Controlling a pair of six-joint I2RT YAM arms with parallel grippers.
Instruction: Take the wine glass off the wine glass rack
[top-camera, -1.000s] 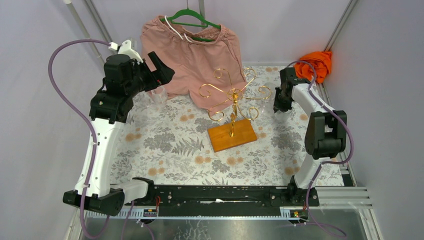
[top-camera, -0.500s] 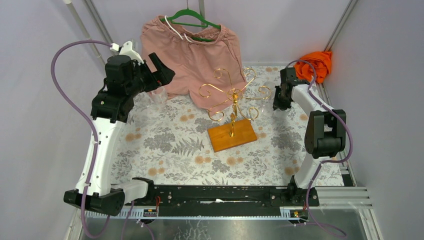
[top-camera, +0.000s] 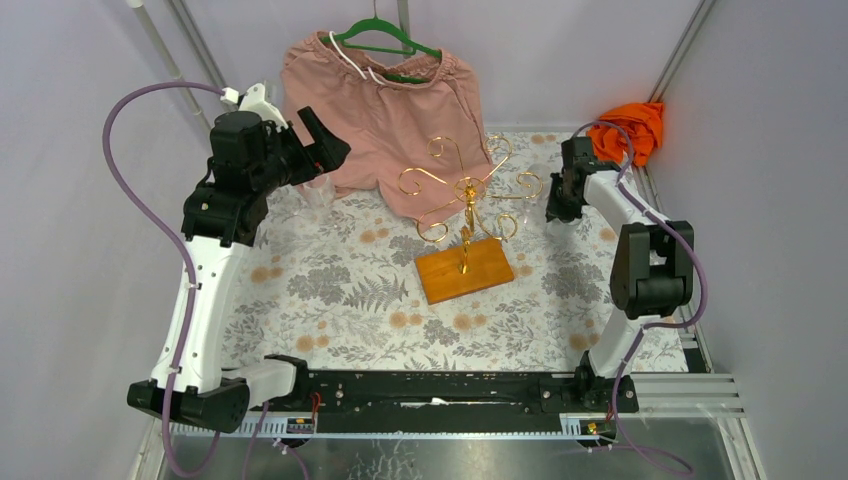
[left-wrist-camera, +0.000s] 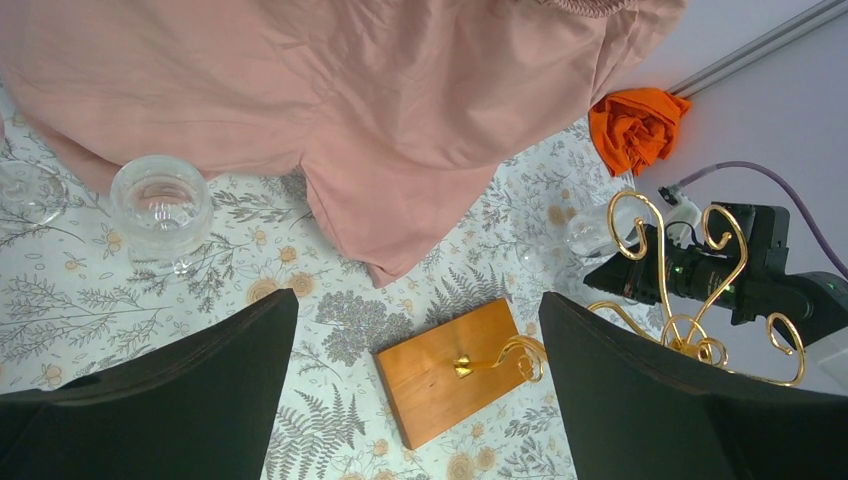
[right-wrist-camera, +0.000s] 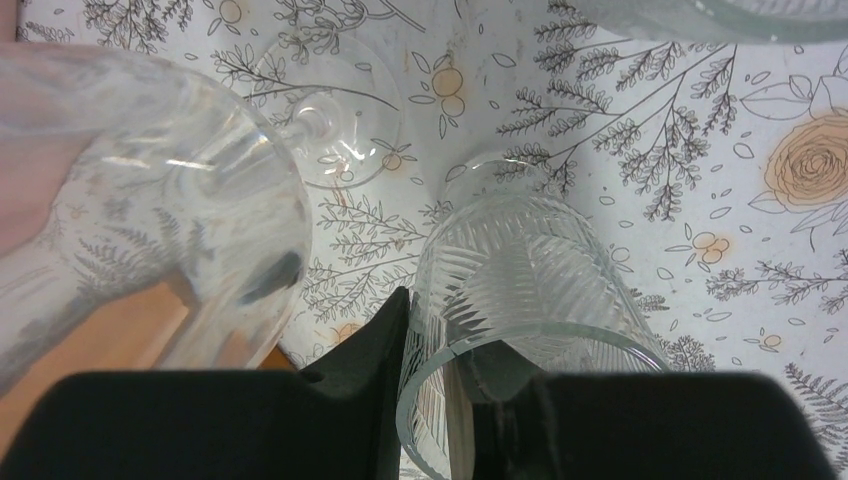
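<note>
Left to right. The left hand (left-wrist-camera: 418, 300) hangs raised over the far-left part of the table (top-camera: 340, 290), its fingers spread wide and holding nothing. Below it stands a cut-glass tumbler (left-wrist-camera: 160, 205), with pink shorts (left-wrist-camera: 330, 100) on a green hanger (top-camera: 385, 40) behind. At centre, the wine glass rack (top-camera: 466, 190) rises from its wooden base (top-camera: 463, 270). Just right of its right-side scroll arm, the right hand (right-wrist-camera: 450, 335) points down at the wine glass (right-wrist-camera: 520, 280), a fern-cut bowl whose stem is hidden. One finger (right-wrist-camera: 375, 340) lies against the outer wall at the rim and the other shows darkly through the glass, so the hand appears pinched on the rim wall. The glass's long axis runs from the fingers toward the table, rim uppermost. No gold wire shows around it, so it is judged clear of the rack. A second stemmed glass (right-wrist-camera: 150, 220) sits beside it on the rack side. The right hand is by far the nearer. An orange cloth (top-camera: 628, 128) lies far right.
</note>
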